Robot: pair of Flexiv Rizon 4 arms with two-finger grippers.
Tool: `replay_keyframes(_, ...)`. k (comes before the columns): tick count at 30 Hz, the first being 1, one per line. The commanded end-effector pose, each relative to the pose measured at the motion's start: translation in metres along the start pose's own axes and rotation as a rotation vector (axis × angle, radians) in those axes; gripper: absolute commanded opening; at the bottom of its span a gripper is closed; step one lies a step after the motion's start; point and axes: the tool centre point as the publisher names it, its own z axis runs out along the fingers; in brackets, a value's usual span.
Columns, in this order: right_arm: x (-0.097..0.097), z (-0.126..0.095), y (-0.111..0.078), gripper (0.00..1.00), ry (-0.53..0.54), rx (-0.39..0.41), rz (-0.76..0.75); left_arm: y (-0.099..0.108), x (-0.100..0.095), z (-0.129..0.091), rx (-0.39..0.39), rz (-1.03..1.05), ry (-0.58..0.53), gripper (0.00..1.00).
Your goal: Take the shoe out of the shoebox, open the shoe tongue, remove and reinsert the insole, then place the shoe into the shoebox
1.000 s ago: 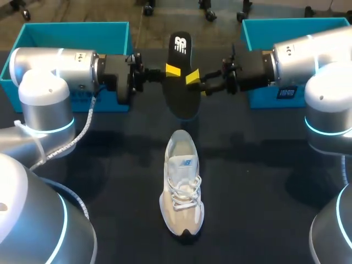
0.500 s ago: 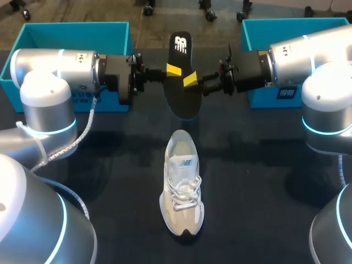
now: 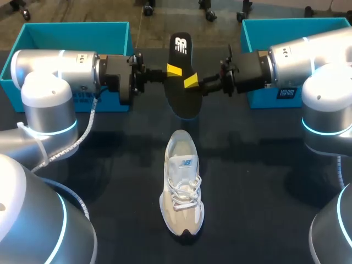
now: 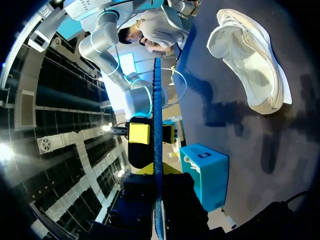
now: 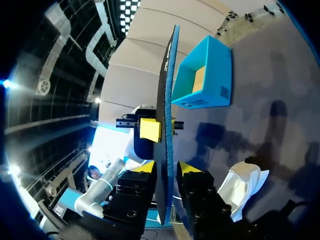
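Note:
A black insole (image 3: 179, 77) hangs in the air above the table's far middle, between my two arms. My left gripper (image 3: 170, 70) is shut on its left edge; in the left wrist view the insole (image 4: 157, 125) runs edge-on out from that gripper (image 4: 157, 172). My right gripper (image 3: 192, 82) is open, its yellow tips either side of the insole's right edge. In the right wrist view a narrow gap shows between the insole (image 5: 166, 100) and the fingers of the right gripper (image 5: 169, 167). The white shoe (image 3: 181, 184) lies on the table below, toe towards me.
A teal shoebox (image 3: 77, 33) stands open at the far left behind my left arm, and a second teal box (image 3: 291, 27) at the far right behind my right arm. The dark table around the shoe is bare.
My right gripper's fingers have drawn closer together around the insole's edge, and its arm has shifted slightly. The left gripper, insole and shoe have stayed put.

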Motion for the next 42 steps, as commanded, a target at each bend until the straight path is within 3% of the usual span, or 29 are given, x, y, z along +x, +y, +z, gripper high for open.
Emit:
replay_keyframes(1,-0.002,0.003,0.002,0.20,0.004,0.003,0.002,0.001,0.001,0.001,0.000,0.003,0.000,0.00)
replay_keyframes(9,-0.001,0.005,0.002,0.12,0.016,0.004,-0.005,0.001,0.001,0.001,-0.001,0.003,0.001,0.00)
replay_keyframes(11,0.001,0.006,0.002,0.00,0.036,0.005,-0.031,0.001,0.001,0.001,-0.001,0.003,0.001,0.00)
replay_keyframes(18,0.003,0.008,0.003,0.00,0.041,0.006,-0.047,0.000,0.000,0.000,0.003,0.007,0.003,0.00)
replay_keyframes(20,0.002,0.007,0.002,0.00,0.040,0.003,-0.049,-0.001,-0.001,-0.003,0.009,0.008,0.005,0.77)
replay_keyframes(21,0.002,0.007,0.001,0.00,0.040,0.002,-0.051,-0.003,-0.002,-0.005,0.016,0.009,0.009,1.00)
replay_keyframes(30,-0.004,-0.006,-0.005,0.00,0.044,-0.022,-0.103,-0.013,0.000,-0.041,0.095,-0.059,0.113,1.00)
replay_keyframes(42,-0.007,-0.010,-0.003,0.00,0.066,-0.039,-0.131,-0.013,0.000,-0.041,0.095,-0.059,0.113,1.00)
